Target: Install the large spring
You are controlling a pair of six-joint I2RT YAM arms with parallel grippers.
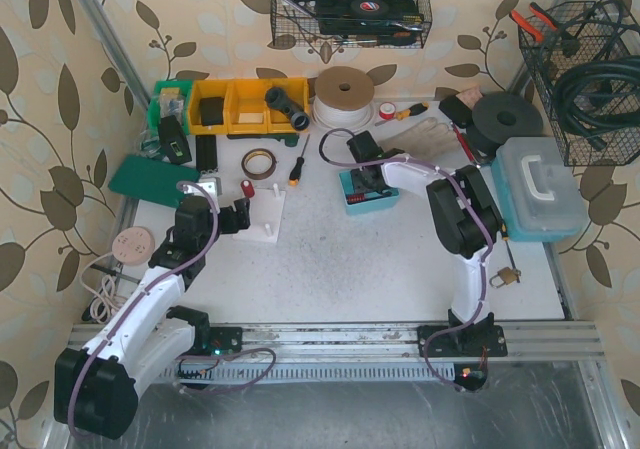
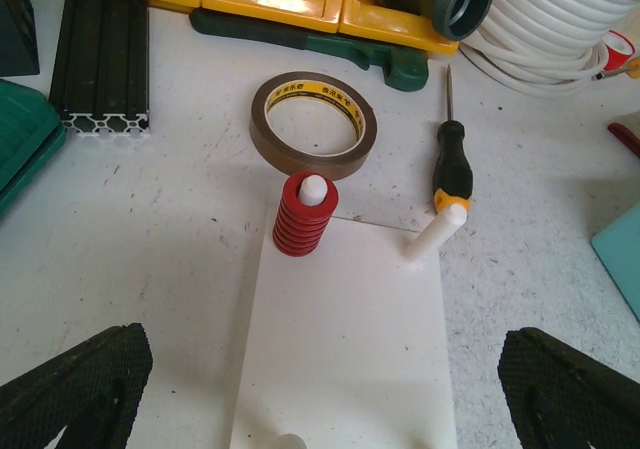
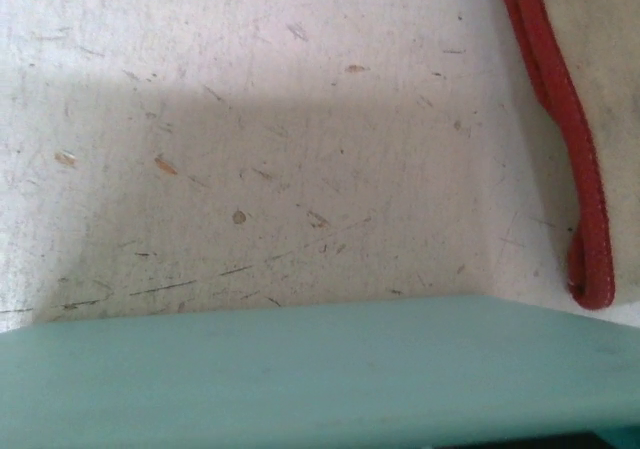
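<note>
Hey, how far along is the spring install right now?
Done, it seems: the red spring sits around the white peg at the far left corner of the white board, with the peg tip showing at its top. In hand: nothing; the left gripper has its jaws open, short of the spring. Left: probably only backing away. The other far peg is bare.

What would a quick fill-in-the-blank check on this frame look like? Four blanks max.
1. The red spring sits over a white ____ on the white board.
2. The left gripper is ____ and holds nothing.
3. The brown roll lying just beyond the spring is ____.
4. The screwdriver beside the board has a ____ handle.

Missing words: peg; open; tape; black.
</note>
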